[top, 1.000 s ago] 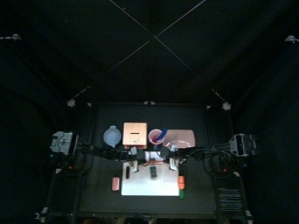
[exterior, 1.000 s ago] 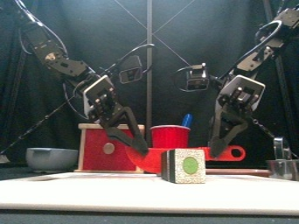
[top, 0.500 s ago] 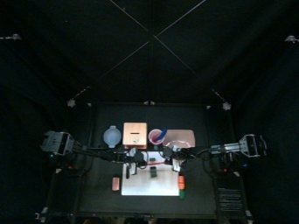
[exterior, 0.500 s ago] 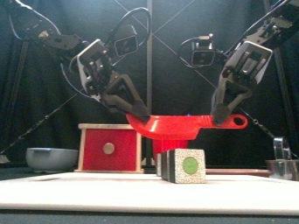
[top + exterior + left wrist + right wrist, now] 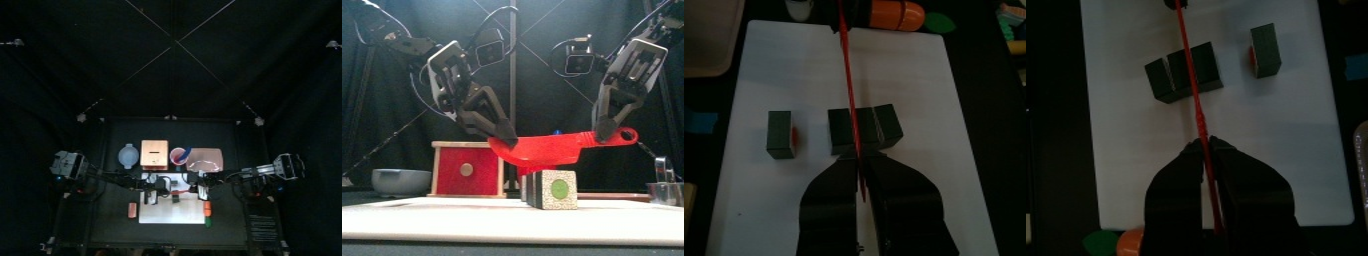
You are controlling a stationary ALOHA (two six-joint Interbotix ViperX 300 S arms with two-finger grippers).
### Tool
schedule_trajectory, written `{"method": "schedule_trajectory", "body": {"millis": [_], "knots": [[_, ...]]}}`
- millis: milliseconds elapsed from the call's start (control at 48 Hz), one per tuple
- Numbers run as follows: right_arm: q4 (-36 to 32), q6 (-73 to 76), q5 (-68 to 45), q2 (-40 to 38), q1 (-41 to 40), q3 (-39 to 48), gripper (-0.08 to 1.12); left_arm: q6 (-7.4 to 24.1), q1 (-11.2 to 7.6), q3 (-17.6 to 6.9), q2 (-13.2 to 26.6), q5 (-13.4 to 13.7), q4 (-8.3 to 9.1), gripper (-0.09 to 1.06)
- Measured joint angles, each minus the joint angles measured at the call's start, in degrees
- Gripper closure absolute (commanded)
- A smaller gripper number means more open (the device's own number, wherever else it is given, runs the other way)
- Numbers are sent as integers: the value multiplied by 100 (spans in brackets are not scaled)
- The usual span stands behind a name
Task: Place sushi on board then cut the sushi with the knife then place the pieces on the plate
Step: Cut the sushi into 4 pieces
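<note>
At the far left of the surface sits the blue-grey bowl [image 5: 401, 180], and beside it is the wooden box [image 5: 469, 168] with its red drawer front. Both are behind the work area and out of the way.

The left pincer [image 5: 500, 135] comes down from the left and is closed on the blade end of the red knife [image 5: 556, 148]. In its wrist view the two jaws are pressed together with the thin blade between them. The knife hangs over the white cutting board [image 5: 462, 215], lower at its left end and higher at its right end. It is just above the sushi and seems not to touch it.

The sushi roll [image 5: 552, 188] stands on the board near the middle, directly under the blade, with its green end face turned to the near edge. One piece [image 5: 780, 134] lies apart from the roll on its far side, so I judge that one cut is made and more remain.

The right pincer [image 5: 609, 122] is closed on the handle end, close to the handle's ring. I think the knife is held at both ends so that it cannot twist when it presses down. It runs from left to right so that it crosses the roll and can slice off a block.

The pink plate [image 5: 207, 157] waits beyond the board, and I can see no piece on it. At the far right stands a metal cutter [image 5: 663, 188], which is not in use.
</note>
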Motion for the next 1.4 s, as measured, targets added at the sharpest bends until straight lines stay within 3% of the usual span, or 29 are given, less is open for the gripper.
{"method": "schedule_trajectory", "body": {"millis": [708,1021,1396], "knots": [[35,0,-35,264,9,26,76,9,-18,-18,149,0,-26,56],[132,0,-149,694,79,35,76,9,-18,-53,422,-35,-35,56],[325,9,-229,976,272,0,76,9,-79,-88,598,-26,-202,56]]}}
